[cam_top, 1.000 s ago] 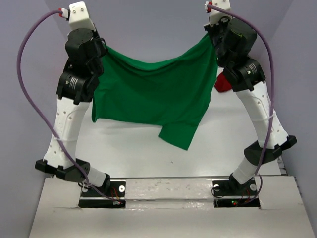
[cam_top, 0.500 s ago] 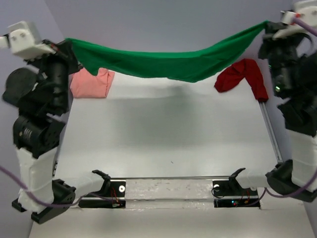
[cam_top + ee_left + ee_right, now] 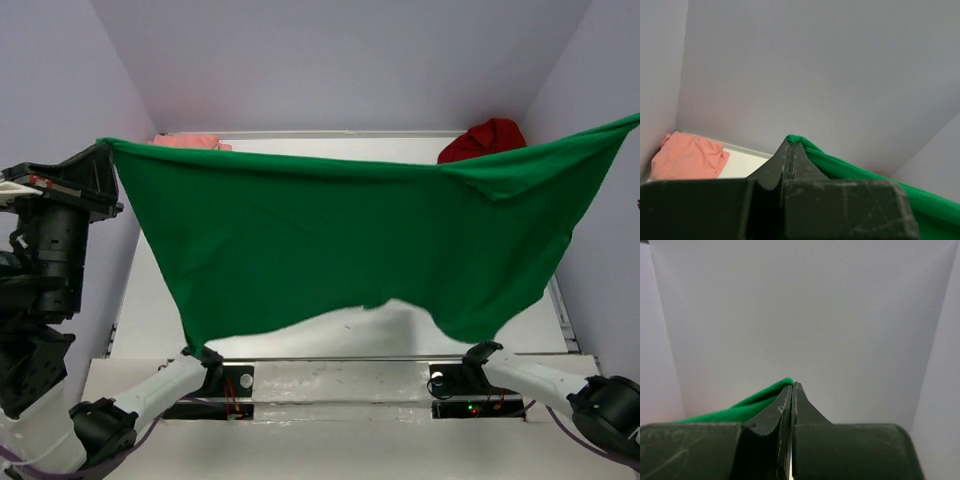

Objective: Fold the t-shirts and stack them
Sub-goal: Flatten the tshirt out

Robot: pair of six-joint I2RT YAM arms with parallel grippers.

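A bright green t-shirt hangs spread wide in the air between my two arms and hides most of the table in the top view. My left gripper is shut on its upper left corner; in the left wrist view the fingertips pinch green cloth. My right gripper is shut on the opposite corner, which runs off the right edge of the top view. A salmon-pink t-shirt lies folded at the far left. A dark red t-shirt lies bunched at the far right.
The white table shows only below the green shirt's lower edge, at its left and right, and along the far rim. Lilac walls close in on the left, back and right. Both arm bases and their rail sit at the near edge.
Both arms have swung outward and toward the camera, and the green shirt has gone from a bunched drape to a wide taut sheet covering most of the table view.
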